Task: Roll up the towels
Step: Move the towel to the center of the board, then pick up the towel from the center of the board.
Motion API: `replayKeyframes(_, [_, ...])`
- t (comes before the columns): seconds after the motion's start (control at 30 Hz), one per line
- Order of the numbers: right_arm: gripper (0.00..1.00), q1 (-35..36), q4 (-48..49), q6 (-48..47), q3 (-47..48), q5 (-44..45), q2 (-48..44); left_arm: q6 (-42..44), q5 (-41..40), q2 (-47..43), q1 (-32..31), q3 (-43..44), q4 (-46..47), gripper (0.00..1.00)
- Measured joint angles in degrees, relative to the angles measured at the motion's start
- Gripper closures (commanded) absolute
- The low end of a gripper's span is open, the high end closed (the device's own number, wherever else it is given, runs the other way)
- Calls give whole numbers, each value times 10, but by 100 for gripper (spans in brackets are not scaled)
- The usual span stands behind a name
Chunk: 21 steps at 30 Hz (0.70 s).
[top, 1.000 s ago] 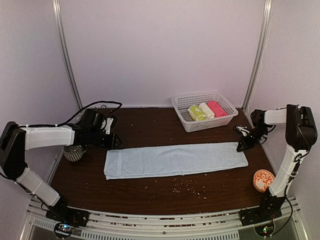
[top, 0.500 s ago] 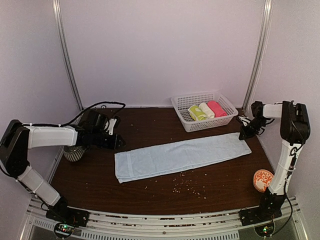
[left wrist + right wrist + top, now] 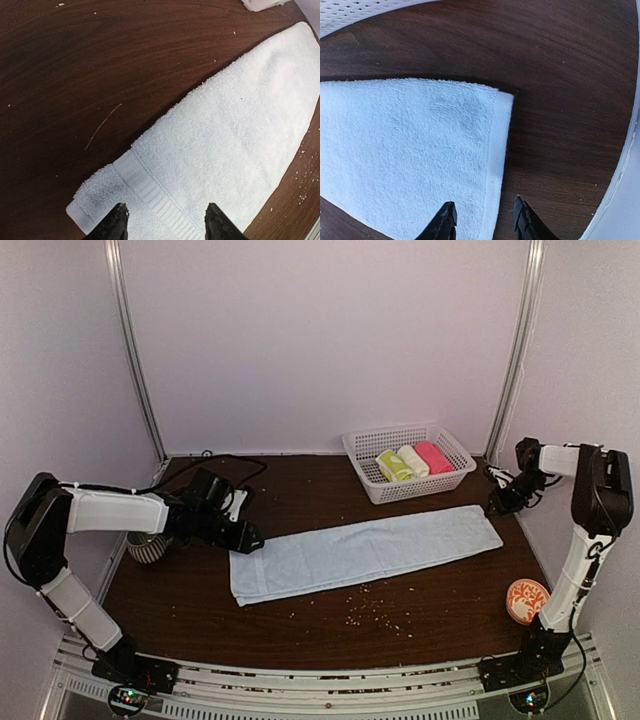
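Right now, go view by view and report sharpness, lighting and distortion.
Top external: soft but evenly lit, weak shadows, frame rails lean inward. Left wrist: wide-angle bowing in the wood grain of the table, the pale blue towel nearly washed out at right, left fingers dark silhouettes. Right wrist: sharp terry texture, thin shadow along the towel's far edge, right fingers dark.

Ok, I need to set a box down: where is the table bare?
Bare table lies behind the blue towel, left of the basket, and along the near edge, though crumbs dot it. Crowded: the left corner by the cup, the right by the basket.
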Motion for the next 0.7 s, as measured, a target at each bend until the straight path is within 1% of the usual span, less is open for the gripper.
replayKeyframes(0.17, [60, -8, -6, -1, 0, 2, 29, 6, -4, 25, -6, 14, -12, 51])
replayKeyframes(0.33, [60, -9, -20, -5, 0, 2, 54, 6, -13, 41, -10, 16, -20, 51])
replayKeyframes(0.6, [64, -7, -17, -7, -3, 2, 55, 6, -21, 65, -10, 28, -36, 51])
replayKeyframes(0.7, [67, -6, -10, -6, -7, 5, 54, 6, -24, 67, -10, 31, -38, 51])
